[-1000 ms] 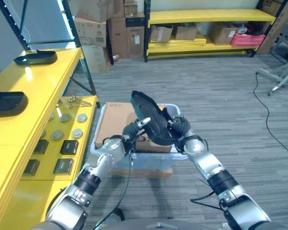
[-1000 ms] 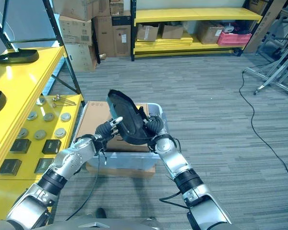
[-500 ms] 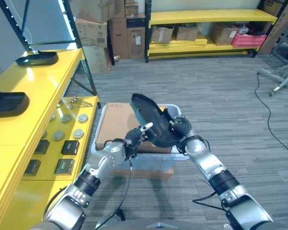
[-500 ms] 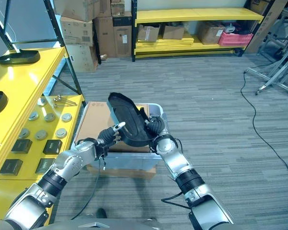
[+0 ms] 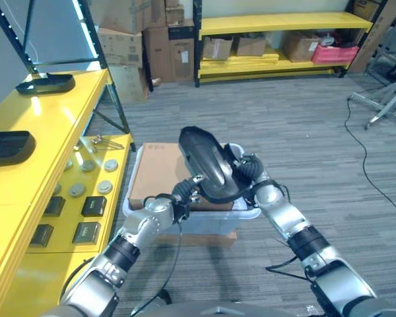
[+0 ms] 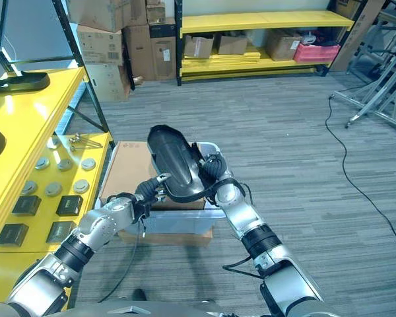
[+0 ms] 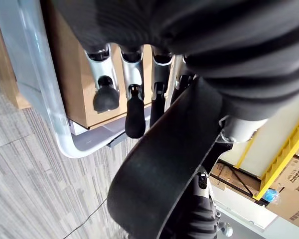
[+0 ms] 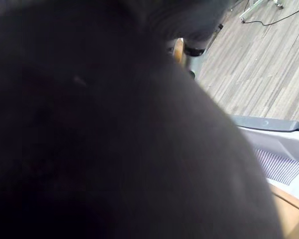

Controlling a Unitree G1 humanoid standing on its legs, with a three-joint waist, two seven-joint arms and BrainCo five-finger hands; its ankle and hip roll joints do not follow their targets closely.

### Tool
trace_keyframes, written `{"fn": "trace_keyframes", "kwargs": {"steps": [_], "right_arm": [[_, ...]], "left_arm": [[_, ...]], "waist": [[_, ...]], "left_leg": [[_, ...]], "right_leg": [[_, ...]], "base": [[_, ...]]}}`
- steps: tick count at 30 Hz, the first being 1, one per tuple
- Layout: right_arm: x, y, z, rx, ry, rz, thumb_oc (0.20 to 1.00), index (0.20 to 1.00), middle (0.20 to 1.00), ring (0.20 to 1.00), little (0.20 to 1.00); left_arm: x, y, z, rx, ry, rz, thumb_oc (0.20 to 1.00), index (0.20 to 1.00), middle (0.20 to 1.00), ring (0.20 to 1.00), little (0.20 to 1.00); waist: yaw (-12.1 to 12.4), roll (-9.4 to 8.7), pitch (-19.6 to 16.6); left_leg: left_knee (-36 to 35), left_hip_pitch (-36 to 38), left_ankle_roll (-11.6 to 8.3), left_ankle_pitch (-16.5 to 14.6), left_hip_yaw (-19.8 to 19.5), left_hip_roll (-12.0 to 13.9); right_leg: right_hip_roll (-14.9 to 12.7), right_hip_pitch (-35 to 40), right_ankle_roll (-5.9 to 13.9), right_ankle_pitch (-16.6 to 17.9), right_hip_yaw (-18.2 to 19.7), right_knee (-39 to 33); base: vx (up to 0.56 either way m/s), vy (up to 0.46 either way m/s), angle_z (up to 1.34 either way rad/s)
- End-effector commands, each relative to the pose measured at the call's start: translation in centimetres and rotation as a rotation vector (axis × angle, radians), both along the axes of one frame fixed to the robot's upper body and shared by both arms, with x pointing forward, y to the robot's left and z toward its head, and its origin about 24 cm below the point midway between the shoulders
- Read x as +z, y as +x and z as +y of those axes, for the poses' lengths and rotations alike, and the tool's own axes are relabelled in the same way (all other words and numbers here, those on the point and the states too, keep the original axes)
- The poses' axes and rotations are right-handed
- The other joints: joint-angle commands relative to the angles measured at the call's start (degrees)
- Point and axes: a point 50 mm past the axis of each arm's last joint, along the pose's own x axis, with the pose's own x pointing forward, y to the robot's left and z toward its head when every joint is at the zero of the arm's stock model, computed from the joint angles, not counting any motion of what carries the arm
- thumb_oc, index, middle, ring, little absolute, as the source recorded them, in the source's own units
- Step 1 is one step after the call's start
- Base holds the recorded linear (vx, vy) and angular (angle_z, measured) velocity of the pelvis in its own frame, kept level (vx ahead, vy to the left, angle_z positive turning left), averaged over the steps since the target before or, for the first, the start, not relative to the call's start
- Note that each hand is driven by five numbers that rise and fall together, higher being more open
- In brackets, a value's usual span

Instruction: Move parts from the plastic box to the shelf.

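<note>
Our right hand (image 6: 214, 173) is wrapped round the near end of the black part (image 6: 173, 165), fingers curled on its edge. Our left hand (image 5: 182, 193) sits at about seven o'clock from it, fingers partly curled, tips against the part's underside. We carry the part above the plastic box (image 5: 245, 214), its long axis running from five o'clock up to eleven. The shelf (image 5: 59, 122) lies off at nine o'clock, so our left arm is nearer.

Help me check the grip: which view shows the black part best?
The left eye view: the whole black part shows, between left hand and right hand. The left wrist view shows one curved edge; the right wrist view, a dark blur.
</note>
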Motion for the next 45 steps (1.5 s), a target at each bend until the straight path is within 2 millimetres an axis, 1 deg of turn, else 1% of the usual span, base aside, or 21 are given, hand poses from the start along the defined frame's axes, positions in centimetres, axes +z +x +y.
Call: {"fn": "trace_keyframes", "kwargs": {"steps": [1,6,8,9,10,11,13,20,22,25,30,33,35,37,38,39,40,42,43,44,45], "right_arm": [[6.1,2.0,5.1,0.149,0.119,-0.209,0.2,0.2,0.2,0.2,0.2],[6.0,1.8,5.2,0.155,0.136,-0.207,0.2,0.2,0.2,0.2,0.2],[5.9,1.7,5.3,0.157,0.155,-0.201,0.2,0.2,0.2,0.2,0.2],[5.7,1.6,5.5,0.153,0.193,-0.185,0.2,0.2,0.2,0.2,0.2],[5.7,1.5,5.5,0.148,0.205,-0.181,0.231,0.231,0.231,0.231,0.231],[5.5,1.5,5.5,0.133,0.255,-0.16,1.0,1.0,1.0,1.0,1.0],[5.4,1.5,5.5,0.131,0.264,-0.156,1.0,1.0,1.0,1.0,1.0],[4.0,0.8,6.2,0.053,0.542,-0.031,1.0,1.0,1.0,1.0,1.0],[3.1,0.6,5.8,0.019,0.588,-0.02,1.0,1.0,1.0,1.0,1.0],[2.1,0.4,4.6,-0.014,0.598,-0.022,1.0,1.0,1.0,1.0,1.0],[1.3,0.6,2.2,-0.091,0.597,-0.034,1.0,1.0,1.0,1.0,1.0],[1.3,0.6,1.4,-0.125,0.583,-0.052,1.0,1.0,1.0,1.0,1.0],[0.5,-0.1,-0.5,-0.187,0.564,-0.055,1.0,1.0,1.0,1.0,1.0],[0.2,-0.4,-1.0,-0.208,0.566,-0.051,1.0,1.0,1.0,1.0,1.0],[-0.8,-1.2,-2.3,-0.262,0.559,-0.037,1.0,1.0,1.0,1.0,1.0],[-1.3,-1.8,-3.2,-0.291,0.532,-0.035,1.0,1.0,1.0,1.0,1.0],[-1.5,-2.1,-3.5,-0.299,0.525,-0.034,1.0,1.0,1.0,1.0,1.0],[-2.8,-3.5,-4.9,-0.356,0.507,-0.005,1.0,1.0,1.0,1.0,1.0],[-4.0,-4.8,-6.2,-0.403,0.477,0.019,1.0,1.0,1.0,1.0,1.0],[-4.2,-5.0,-6.3,-0.407,0.475,0.021,1.0,1.0,1.0,1.0,1.0],[-4.8,-5.5,-6.8,-0.434,0.477,0.043,1.0,1.0,1.0,1.0,1.0]], "left_arm": [[3.6,-0.2,-6.8,-0.155,-0.184,-0.078,0.2,0.2,0.2,0.2,0.2],[4.3,-0.2,-7.1,-0.148,-0.193,-0.118,0.2,0.2,0.2,0.2,0.2],[4.8,0.0,-7.0,-0.14,-0.185,-0.163,0.2,0.2,0.2,0.2,0.2],[5.5,0.2,-6.9,-0.123,-0.172,-0.204,0.2,0.2,0.2,0.2,0.2],[5.6,0.3,-6.9,-0.118,-0.17,-0.205,0.2,0.2,0.2,0.2,0.2],[5.8,0.5,-6.6,-0.099,-0.166,-0.216,0.2,0.2,0.2,0.2,0.2],[5.8,0.6,-6.6,-0.092,-0.166,-0.221,0.2,0.2,0.2,0.2,0.2],[8.5,2.1,-4.7,0.046,-0.158,-0.352,0.2,0.2,0.2,0.2,0.2],[9.4,2.6,-3.5,0.105,-0.157,-0.404,0.2,0.2,0.2,0.2,0.2],[10.2,3.3,-1.9,0.169,-0.166,-0.442,0.2,0.2,0.2,0.2,0.2],[11.6,4.6,2.0,0.32,-0.11,-0.581,0.2,0.2,0.2,0.2,0.2],[11.9,5.1,3.8,0.385,-0.066,-0.629,0.2,0.2,0.2,0.2,0.2],[11.9,5.3,7.1,0.504,0.023,-0.709,0.2,0.2,0.2,0.2,0.2],[11.9,5.3,8.1,0.538,0.051,-0.731,0.2,0.2,0.2,0.2,0.2],[11.8,5.1,10.1,0.609,0.107,-0.774,0.2,0.2,0.2,0.2,0.2],[11.8,4.8,11.4,0.65,0.128,-0.788,0.2,0.2,0.2,0.2,0.2],[11.7,4.7,11.8,0.66,0.132,-0.791,0.2,0.2,0.2,0.2,0.2],[11.6,3.9,14.2,0.734,0.186,-0.826,0.2,0.2,0.2,0.2,0.2],[11.7,3.2,16.0,0.789,0.234,-0.858,0.2,0.2,0.2,0.2,0.2],[11.7,3.1,16.2,0.794,0.237,-0.858,0.2,0.2,0.2,0.2,0.2],[11.7,2.8,17.0,0.824,0.256,-0.869,0.2,0.2,0.2,0.2,0.2]], "waist": [[1.6,-0.03,-2.4],[1.4,-0.04,-2.3],[1.4,-0.03,-2.3],[1.3,-0.03,-2.2],[1.3,0.0,-2.2],[1.2,-0.01,-2.3],[1.2,-0.02,-2.3],[1.3,0.19,-2.4],[1.5,0.29,-2.5],[1.7,0.37,-2.8],[2.5,0.37,-3.3],[2.7,0.31,-3.5],[2.8,0.28,-3.5],[2.8,0.26,-3.6],[2.8,0.19,-3.7],[2.7,0.15,-3.6],[2.7,0.14,-3.7],[2.6,0.14,-3.6],[2.4,0.17,-3.4],[2.4,0.16,-3.5],[2.4,0.16,-3.4]], "left_leg": [[0.2,2.3,-2.99,-5.4,-0.5,2.1],[0.0,2.4,-2.99,-5.4,-0.4,2.0],[0.0,2.4,-3.0,-5.4,-0.3,2.1],[-0.1,2.5,-3.03,-5.3,-0.3,2.1],[-0.1,2.5,-3.02,-5.3,-0.3,2.1],[-0.1,2.6,-3.09,-5.3,-0.3,2.1],[-0.1,2.6,-3.11,-5.3,-0.3,2.1],[-0.2,2.8,-3.14,-5.1,-0.2,2.2],[-0.1,2.8,-3.11,-5.0,-0.3,2.3],[-0.1,2.6,-3.03,-5.1,-0.5,2.3],[-0.1,2.3,-2.94,-5.1,-1.0,2.1],[-0.1,2.0,-2.91,-5.1,-1.1,2.1],[-0.2,1.7,-2.81,-5.1,-1.3,2.0],[-0.2,1.6,-2.8,-5.1,-1.2,1.9],[-0.2,1.4,-2.8,-5.2,-1.1,2.0],[-0.2,1.2,-2.78,-5.2,-1.0,1.9],[-0.2,1.2,-2.76,-5.2,-1.0,1.9],[-0.2,0.9,-2.67,-5.3,-0.8,1.9],[-0.2,0.7,-2.6,-5.3,-0.6,1.9],[-0.2,0.7,-2.59,-5.3,-0.6,1.9],[-0.2,0.6,-2.58,-5.3,-0.5,1.9]], "right_leg": [[-2.3,-1.2,5.09,-4.2,-3.0,3.6],[-2.3,-1.1,5.1,-4.2,-2.9,3.4],[-2.3,-1.1,5.11,-4.2,-3.0,3.4],[-2.3,-1.0,5.15,-4.2,-3.0,3.3],[-2.2,-1.0,5.16,-4.1,-2.9,3.3],[-2.3,-0.9,5.2,-4.1,-2.9,3.3],[-2.3,-0.9,5.2,-4.1,-2.9,3.3],[-2.3,-0.5,5.22,-3.9,-3.2,2.9],[-2.4,-0.4,5.16,-4.0,-3.4,2.9],[-2.4,-0.4,5.19,-3.9,-3.5,2.7],[-2.4,-0.4,5.07,-4.0,-3.8,2.5],[-2.4,-0.5,4.97,-4.1,-3.8,2.4],[-2.3,-0.7,4.81,-4.3,-3.7,2.3],[-2.3,-0.8,4.78,-4.3,-3.7,2.2],[-2.3,-1.0,4.72,-4.5,-3.5,2.3],[-2.3,-1.1,4.7,-4.5,-3.4,2.2],[-2.3,-1.2,4.7,-4.6,-3.4,2.2],[-2.3,-1.6,4.65,-4.7,-3.1,2.3],[-2.3,-1.8,4.6,-4.8,-3.0,2.4],[-2.3,-1.9,4.6,-4.9,-3.0,2.4],[-2.3,-1.9,4.58,-4.9,-2.9,2.4]], "base": [[0.0,0.0,0.0],[0.0,0.001,-0.01],[0.0,0.0,0.0],[0.0,0.0,0.0],[0.0,0.0,0.0],[0.0,0.0,0.0],[0.0,0.0,0.0],[0.0,0.0,0.0],[0.0,0.0,0.0],[0.0,0.0,0.0],[0.0,0.0,0.0],[0.0,0.0,0.0],[0.0,0.0,0.0],[0.0,0.0,0.0],[0.0,0.0,0.0],[0.0,0.0,0.0],[0.0,0.0,0.0],[-0.02,0.013,-0.01],[0.0,0.0,0.0],[0.0,0.0,0.0],[0.0,0.0,0.0]]}}
